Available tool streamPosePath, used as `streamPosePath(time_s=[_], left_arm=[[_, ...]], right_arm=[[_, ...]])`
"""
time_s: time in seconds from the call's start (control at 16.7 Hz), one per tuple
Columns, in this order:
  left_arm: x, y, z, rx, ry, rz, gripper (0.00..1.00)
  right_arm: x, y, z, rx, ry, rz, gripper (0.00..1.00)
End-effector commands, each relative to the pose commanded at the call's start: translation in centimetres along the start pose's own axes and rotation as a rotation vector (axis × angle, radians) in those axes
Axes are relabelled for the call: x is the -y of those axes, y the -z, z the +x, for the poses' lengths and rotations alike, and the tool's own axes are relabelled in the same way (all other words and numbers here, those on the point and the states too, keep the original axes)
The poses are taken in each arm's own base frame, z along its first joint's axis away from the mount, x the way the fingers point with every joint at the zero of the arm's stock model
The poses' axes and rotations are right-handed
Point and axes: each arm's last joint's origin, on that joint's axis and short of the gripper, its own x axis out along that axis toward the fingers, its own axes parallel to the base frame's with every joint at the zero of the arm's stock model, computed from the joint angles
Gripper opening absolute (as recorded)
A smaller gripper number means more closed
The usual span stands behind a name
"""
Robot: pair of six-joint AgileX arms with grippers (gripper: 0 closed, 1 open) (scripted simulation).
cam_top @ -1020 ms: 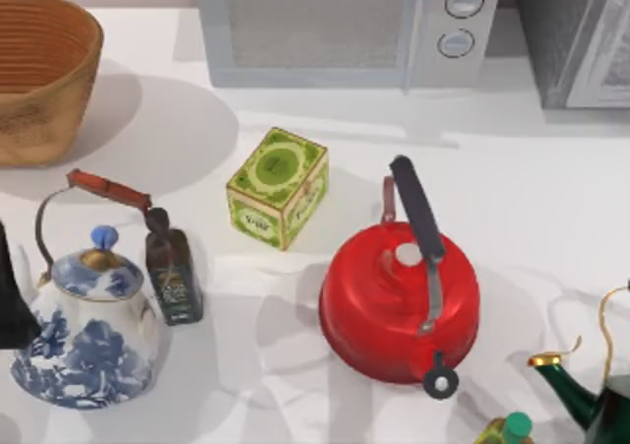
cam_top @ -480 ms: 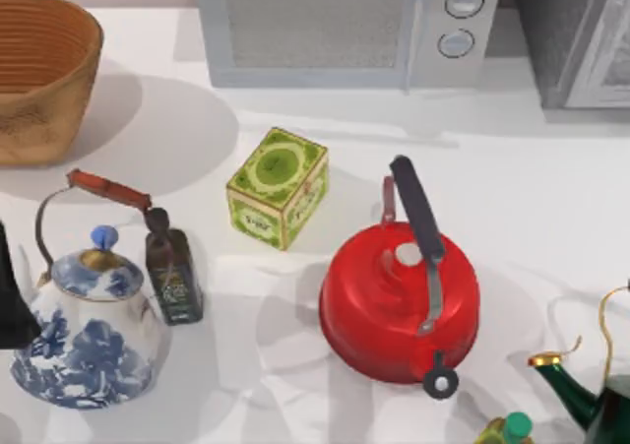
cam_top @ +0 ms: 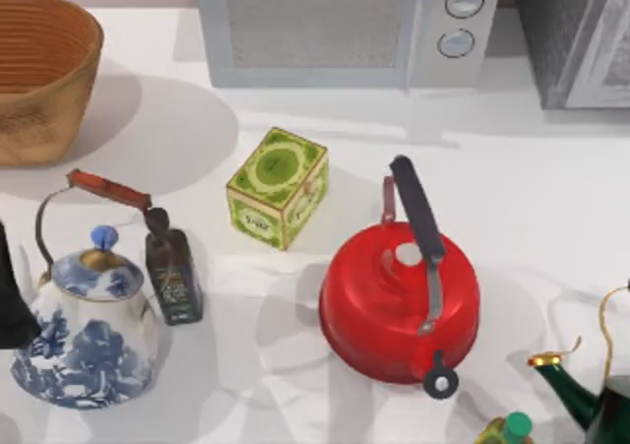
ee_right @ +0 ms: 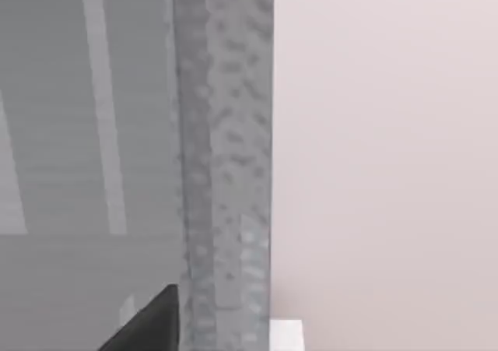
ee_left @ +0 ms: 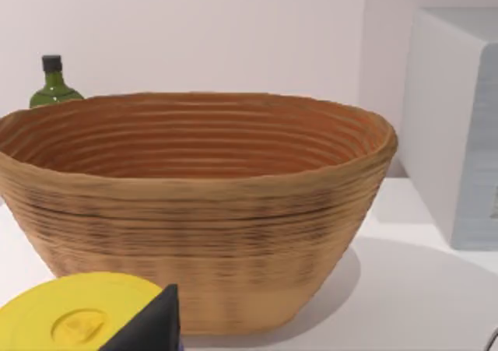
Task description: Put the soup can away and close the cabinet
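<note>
Against the back edge, at the top view's right corner: cabinet (cam_top: 556,40), grey and speckled, pale-framed door (cam_top: 605,60) facing the table, cut off by the frame. Seen very close from the right wrist: same speckled edge (ee_right: 226,133) beside a smooth grey panel. Hard to say whether the door stands shut or ajar. Left of it, microwave (cam_top: 345,26), door closed, contents hidden behind the mesh window. Far left, woven basket (cam_top: 44,90), partly cropped; from the left wrist, ribbed inner wall (ee_left: 194,133) in plain sight, floor hidden by the near rim.

Toward the front: red kettle (cam_top: 389,306), lid on, black handle lying across it. Blue-and-white teapot (cam_top: 89,336), lidded, wire handle tipped back. Green tin (cam_top: 278,188), closed, between teapot and kettle, well apart from both. Dark bottle (cam_top: 173,267), touching or just beside the teapot.

White tabletop (cam_top: 512,198); pale pinkish wall (ee_right: 389,133) behind.

Cropped at the front right: dark green kettle (cam_top: 591,400) and a green bottle cap (cam_top: 516,426). At the left edge, left arm (cam_top: 8,306), a dark sliver. Left gripper (ee_left: 148,324) near a yellow lid (ee_left: 70,320) before the basket; green bottle (ee_left: 53,86) behind it. Right gripper (ee_right: 148,320) near the cabinet. Grip of either: cannot tell.
</note>
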Motion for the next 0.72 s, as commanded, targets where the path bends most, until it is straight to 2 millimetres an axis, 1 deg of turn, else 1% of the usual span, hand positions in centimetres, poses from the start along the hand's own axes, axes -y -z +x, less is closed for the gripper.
streamPosePath(time_s=[0.12, 0.18, 0.3, 0.42, 0.54, 0.6, 0.72], left_arm=[[0.0, 0.0, 0.0, 0.0, 0.0, 0.0, 1.0], [0.0, 0.0, 0.0, 0.0, 0.0, 0.0, 1.0], [0.0, 0.0, 0.0, 0.0, 0.0, 0.0, 1.0], [0.0, 0.0, 0.0, 0.0, 0.0, 0.0, 1.0], [0.0, 0.0, 0.0, 0.0, 0.0, 0.0, 1.0], [0.0, 0.0, 0.0, 0.0, 0.0, 0.0, 1.0], [0.0, 0.0, 0.0, 0.0, 0.0, 0.0, 1.0]], right_arm=[[0.0, -4.1, 0.0, 0.0, 0.0, -0.001, 1.0], [-0.3, -6.3, -0.1, -0.001, 0.0, 0.001, 1.0], [-1.5, -10.4, -0.5, -0.006, 0.0, 0.012, 1.0], [-3.3, -14.1, -1.3, -0.011, 0.0, 0.02, 1.0], [-5.2, -17.1, -2.2, -0.009, 0.0, 0.017, 1.0], [-6.1, -18.3, -2.6, -0.007, 0.0, 0.014, 1.0], [-7.4, -19.9, -3.2, -0.003, 0.0, 0.007, 1.0]])
